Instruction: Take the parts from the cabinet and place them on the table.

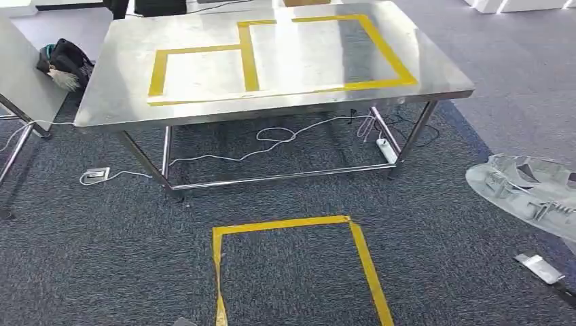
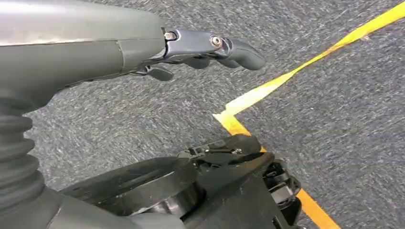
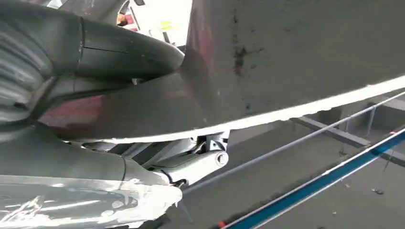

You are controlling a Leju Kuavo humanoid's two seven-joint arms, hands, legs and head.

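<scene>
grey ribbed cover [image 2: 16, 157], dark fingers [image 2: 243, 53]

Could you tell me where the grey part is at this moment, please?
In the head view the grey part is at the right edge, above the carpet and right of the steel table; the right wrist view shows the right hand gripping it.

A stainless-steel table with a shiny rectangular top [image 1: 109, 102] is standing on dark grey carpeted floor [image 1: 102, 258]. Yellow tape rectangles [image 1: 248, 58] are lying flat on the tabletop, a smaller one toward its left edge adjoining a larger one reaching toward its right edge. On the floor, a yellow tape outline [image 1: 360, 255] is sitting in front of the table, while a thin white cable [image 1: 272, 139] and a white power strip [image 1: 387, 151] are lying beneath the tabletop, the strip near the right legs.
</scene>
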